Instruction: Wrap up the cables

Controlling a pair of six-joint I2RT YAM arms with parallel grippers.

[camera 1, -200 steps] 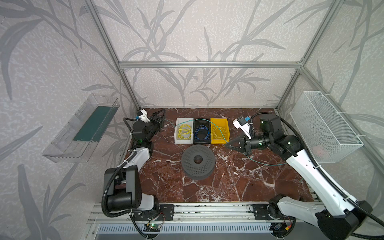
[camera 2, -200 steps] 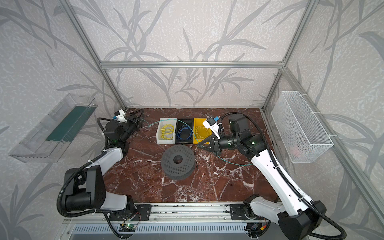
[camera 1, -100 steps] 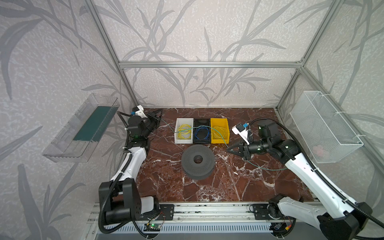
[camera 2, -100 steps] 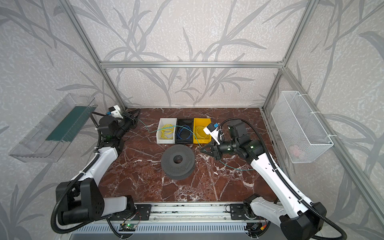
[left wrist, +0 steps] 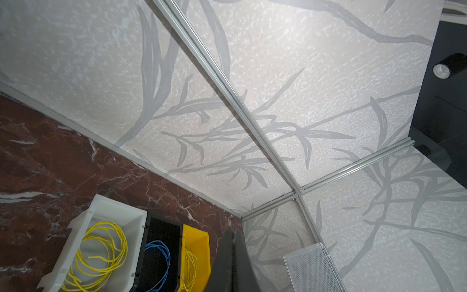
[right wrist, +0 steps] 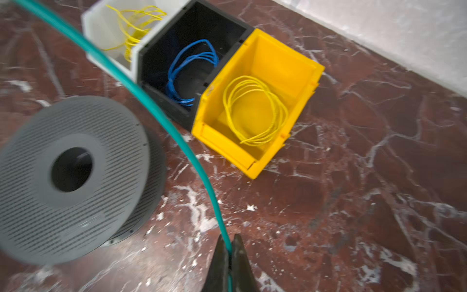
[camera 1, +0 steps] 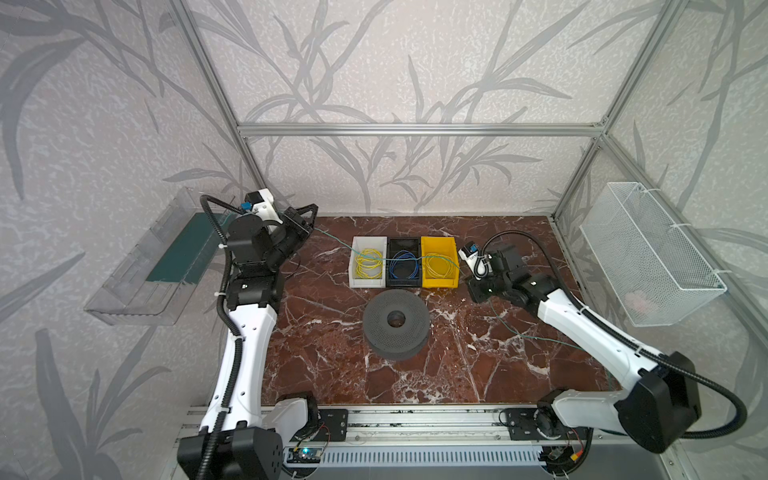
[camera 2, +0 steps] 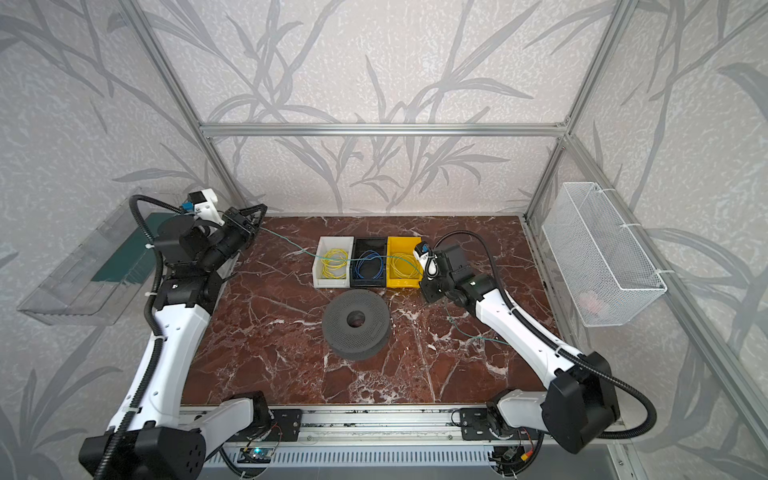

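Teal-green wire [camera 1: 332, 239] runs as 1 loose, bending line across the far half of the table [camera 1: 324, 374], and the reason is plain: both pincers are clenched on it. The left pincer [camera 1: 311, 223] sits raised at the far left corner. In both top views the wire leaves its tips and slopes down to the right. Your left wrist view shows only a dark finger [left wrist: 227, 265] and no wire, so that grip is read from the top views.

The right pincer [right wrist: 228, 252] pinches the wire between its closed tips, low over the table and just right of the yellow bin [camera 1: 440, 284]. Between the 2 pincers the wire passes above all 3 bins: the white bin [camera 1: 368, 284], the black bin [camera 1: 403, 283] and the yellow one. It is not mixed in with the yellow coils [camera 1: 368, 264] or the blue coil [camera 1: 403, 266] inside them. Past the right pincer, the slack trails on the table toward the near right, under the right arm [camera 1: 582, 324].

Held like this, the wire seems to be readied for winding, probably onto the grey spool [camera 1: 395, 324]. That spool stands just near of the bins and carries no wire.
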